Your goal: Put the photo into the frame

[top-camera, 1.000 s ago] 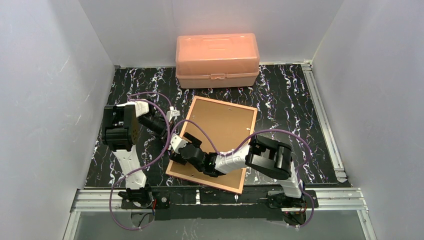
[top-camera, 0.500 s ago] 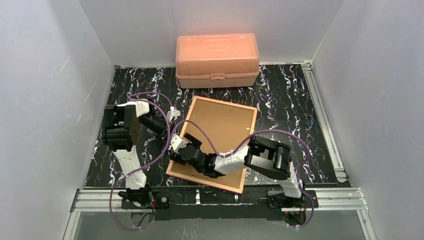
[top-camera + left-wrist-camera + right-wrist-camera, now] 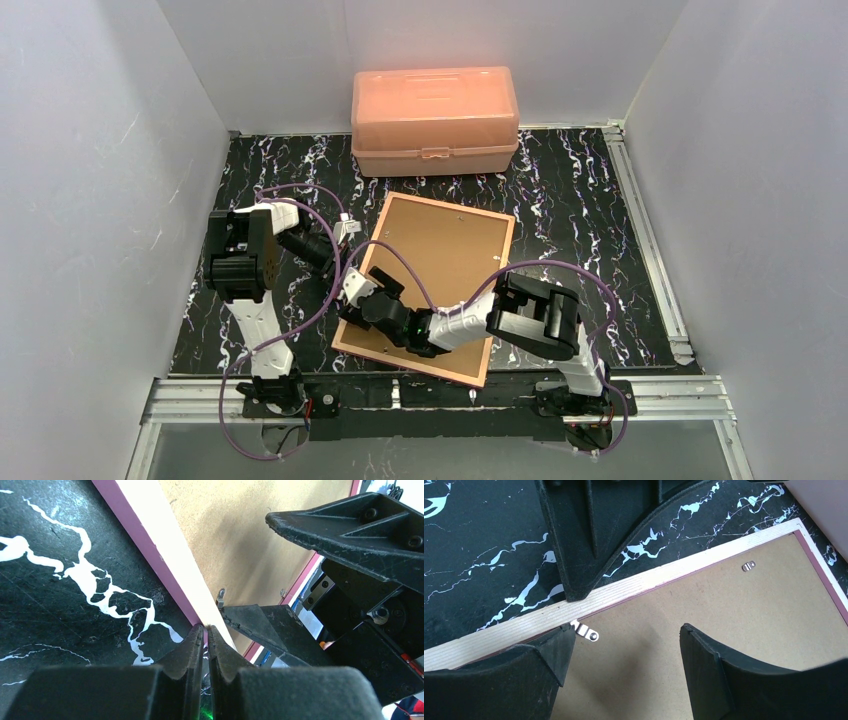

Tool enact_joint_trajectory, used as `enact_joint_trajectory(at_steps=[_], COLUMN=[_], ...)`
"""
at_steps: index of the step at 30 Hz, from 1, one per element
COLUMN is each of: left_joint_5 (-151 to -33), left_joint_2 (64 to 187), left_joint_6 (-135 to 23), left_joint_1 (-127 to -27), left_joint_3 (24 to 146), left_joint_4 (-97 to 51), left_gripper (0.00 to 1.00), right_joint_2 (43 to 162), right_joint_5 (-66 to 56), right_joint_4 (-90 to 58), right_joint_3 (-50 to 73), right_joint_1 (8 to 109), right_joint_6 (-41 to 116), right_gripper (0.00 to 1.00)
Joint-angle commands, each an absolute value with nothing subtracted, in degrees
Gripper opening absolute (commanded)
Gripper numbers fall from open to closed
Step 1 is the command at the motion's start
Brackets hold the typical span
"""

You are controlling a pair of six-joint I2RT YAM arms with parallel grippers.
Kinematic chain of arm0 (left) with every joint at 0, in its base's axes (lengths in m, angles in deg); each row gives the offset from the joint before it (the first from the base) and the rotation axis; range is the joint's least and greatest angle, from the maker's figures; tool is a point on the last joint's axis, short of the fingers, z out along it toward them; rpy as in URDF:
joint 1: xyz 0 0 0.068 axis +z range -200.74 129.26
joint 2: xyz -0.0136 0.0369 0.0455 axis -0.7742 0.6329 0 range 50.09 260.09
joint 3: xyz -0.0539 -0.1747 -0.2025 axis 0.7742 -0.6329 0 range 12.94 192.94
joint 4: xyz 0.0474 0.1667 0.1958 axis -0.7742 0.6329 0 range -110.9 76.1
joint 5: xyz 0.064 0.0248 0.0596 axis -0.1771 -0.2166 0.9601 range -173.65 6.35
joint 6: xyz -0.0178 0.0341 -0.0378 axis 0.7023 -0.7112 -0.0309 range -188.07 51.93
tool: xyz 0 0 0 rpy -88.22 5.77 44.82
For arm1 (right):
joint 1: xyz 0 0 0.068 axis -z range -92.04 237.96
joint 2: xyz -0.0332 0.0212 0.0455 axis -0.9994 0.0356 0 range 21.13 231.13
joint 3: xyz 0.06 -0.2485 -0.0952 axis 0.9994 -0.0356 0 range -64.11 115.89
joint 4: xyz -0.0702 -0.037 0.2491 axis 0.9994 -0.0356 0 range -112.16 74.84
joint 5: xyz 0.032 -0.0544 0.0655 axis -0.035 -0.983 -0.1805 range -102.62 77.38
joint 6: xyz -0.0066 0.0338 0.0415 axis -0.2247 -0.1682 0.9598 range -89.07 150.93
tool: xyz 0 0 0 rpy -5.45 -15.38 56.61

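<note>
Seen from above, the frame [image 3: 452, 205] lay face down near the middle of the black marbled table [image 3: 580, 200], its brown backing board [image 3: 450, 250] turned up. A pink lidded box [image 3: 434, 118] stood at the far edge, just behind it with a small gap between. The left gripper [image 3: 348, 262] reached in to the frame's left edge. The right gripper [image 3: 365, 285] hung over the near-left part of the same edge, just beside the left one.

In the left wrist view, the left gripper's fingers [image 3: 192, 645] were clenched together with nothing between them. Their tips sat at the pink side of the frame, below its pale wooden rim [image 3: 165, 545]. Whether they touched it could not be told. A small metal clip [image 3: 220, 596] stood on the board close by, and the right gripper's black fingers spread across the right of the picture.

In the right wrist view, the right gripper's fingers [image 3: 744, 675] stood wide apart and released, holding nothing, above the backing board. One finger was just beside a metal clip at the rim. A second clip [image 3: 749, 566] lay farther along. The tip of the clenched left gripper rested on the pale rim.
</note>
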State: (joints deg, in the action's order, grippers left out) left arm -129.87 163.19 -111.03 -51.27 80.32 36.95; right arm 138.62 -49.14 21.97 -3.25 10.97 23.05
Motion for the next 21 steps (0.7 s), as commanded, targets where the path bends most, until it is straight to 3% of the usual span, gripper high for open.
enact_joint_trajectory(at_steps=[1,5,11,16,21], left_joint_5=[-130.3,-130.1,-132.1,-134.1,-134.8], left_joint_2=[163.3,162.7,160.5,159.3,160.8], left_joint_6=[-112.4,-112.3,-112.3,-107.7,-98.1], left_joint_1=[-52.7,-52.6,-48.0,-45.8,-46.5], left_joint_3=[79.7,80.1,86.2,91.8,93.5], left_joint_4=[37.2,38.0,43.4,44.2,37.4], left_gripper=[0.06,0.06,0.08,0.16,0.25], right_joint_2=[140.6,136.2,120.8,113.9,117.3], right_joint_5=[-49.1,-45.6,-36.3,-27.3,-15.8], right_joint_4=[25.7,24.3,19.1,15.6,7.6], right_joint_3=[-3.8,-4.2,-7.1,-8.7,-0.7], right_joint_1=[11.5,11.5,14.8,24.8,35.5], right_joint_6=[25.9,29.7,38.4,43.5,49.2], right_gripper=[0.85,0.88,0.94,0.96,0.95])
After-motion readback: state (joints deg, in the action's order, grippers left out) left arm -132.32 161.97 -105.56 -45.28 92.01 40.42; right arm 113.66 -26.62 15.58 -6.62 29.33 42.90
